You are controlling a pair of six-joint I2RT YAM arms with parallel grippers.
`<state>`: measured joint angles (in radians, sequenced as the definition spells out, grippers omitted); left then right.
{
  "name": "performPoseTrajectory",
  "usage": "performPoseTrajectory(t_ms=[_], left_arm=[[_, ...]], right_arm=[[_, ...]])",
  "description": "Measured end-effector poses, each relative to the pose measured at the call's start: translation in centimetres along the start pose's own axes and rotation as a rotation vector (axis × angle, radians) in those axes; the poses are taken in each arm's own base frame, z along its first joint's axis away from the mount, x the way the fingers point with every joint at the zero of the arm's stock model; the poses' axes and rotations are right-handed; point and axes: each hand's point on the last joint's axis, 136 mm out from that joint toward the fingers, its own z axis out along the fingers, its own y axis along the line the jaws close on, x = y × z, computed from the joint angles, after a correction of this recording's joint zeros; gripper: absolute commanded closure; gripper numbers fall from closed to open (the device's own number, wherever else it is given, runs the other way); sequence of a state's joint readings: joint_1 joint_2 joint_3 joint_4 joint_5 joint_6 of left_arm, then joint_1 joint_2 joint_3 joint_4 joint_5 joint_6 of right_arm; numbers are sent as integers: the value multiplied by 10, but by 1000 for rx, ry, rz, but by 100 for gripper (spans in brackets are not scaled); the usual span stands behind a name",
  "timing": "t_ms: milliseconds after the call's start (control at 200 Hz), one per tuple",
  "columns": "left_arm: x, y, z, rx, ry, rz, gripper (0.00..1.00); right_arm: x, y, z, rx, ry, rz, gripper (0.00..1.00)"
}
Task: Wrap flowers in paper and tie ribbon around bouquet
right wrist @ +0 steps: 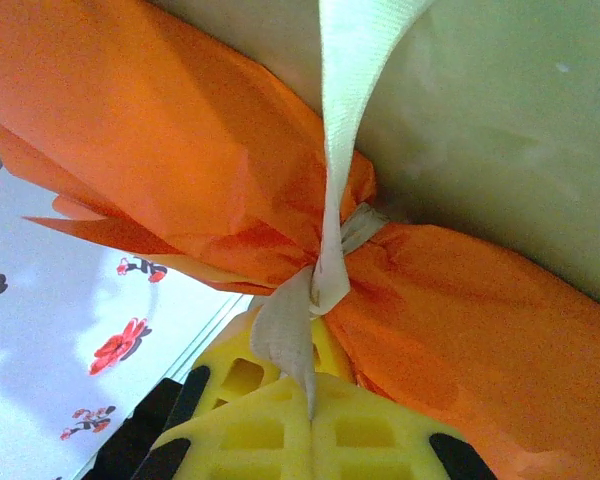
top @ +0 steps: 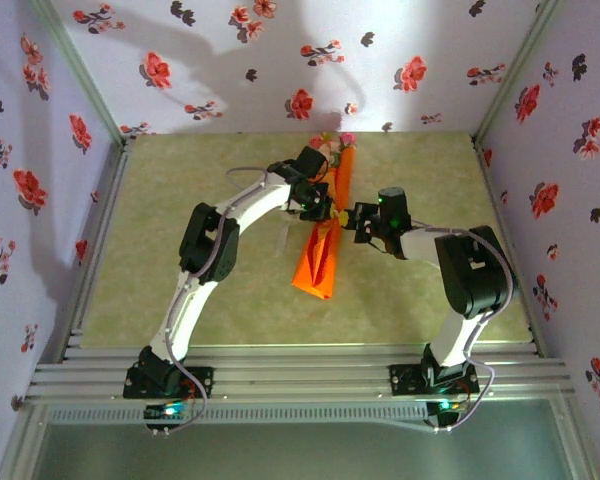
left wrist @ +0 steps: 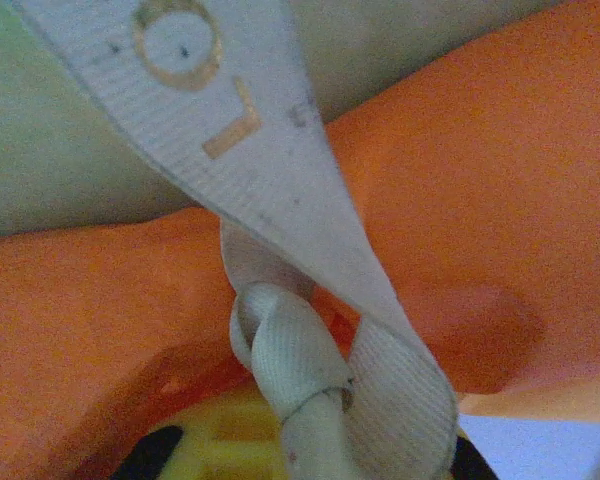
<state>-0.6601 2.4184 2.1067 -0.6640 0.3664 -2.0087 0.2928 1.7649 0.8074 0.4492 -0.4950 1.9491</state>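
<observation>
On the green bench (top: 170,190), left pincer (left wrist: 302,452) and right pincer (right wrist: 310,420) each clamp the ribbon (right wrist: 336,150) at the bouquet's (top: 320,258) waist; I'd pull outward evenly to cinch.

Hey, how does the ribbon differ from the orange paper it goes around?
The ribbon is a narrow, pale cream woven strip; the orange paper is a broad sheet. The ribbon crosses over itself at a tie point, while the orange paper is bunched and crinkled, pinched to a waist there. The ribbon carries gold print; the orange paper is plain. Both are thin and floppy.
</observation>
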Motion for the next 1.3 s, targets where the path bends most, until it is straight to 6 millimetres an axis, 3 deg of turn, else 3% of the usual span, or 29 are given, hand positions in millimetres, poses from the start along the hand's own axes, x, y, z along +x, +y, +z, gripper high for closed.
performPoseTrajectory(t_ms=[320, 860, 1165, 1300], left_arm=[[-1, -2, -3, 65, 1, 28, 100], [-5, -9, -2, 323, 68, 125, 100], [-4, -10, -6, 389, 86, 180, 100], [-5, -7, -8, 406, 83, 198, 100]], right_arm=[[-2, -7, 2, 1, 3, -1, 100], [-6, -14, 18, -10, 48, 21, 100], [-7, -12, 19, -21, 48, 24, 73], [-4, -11, 10, -5, 23, 26, 70]])
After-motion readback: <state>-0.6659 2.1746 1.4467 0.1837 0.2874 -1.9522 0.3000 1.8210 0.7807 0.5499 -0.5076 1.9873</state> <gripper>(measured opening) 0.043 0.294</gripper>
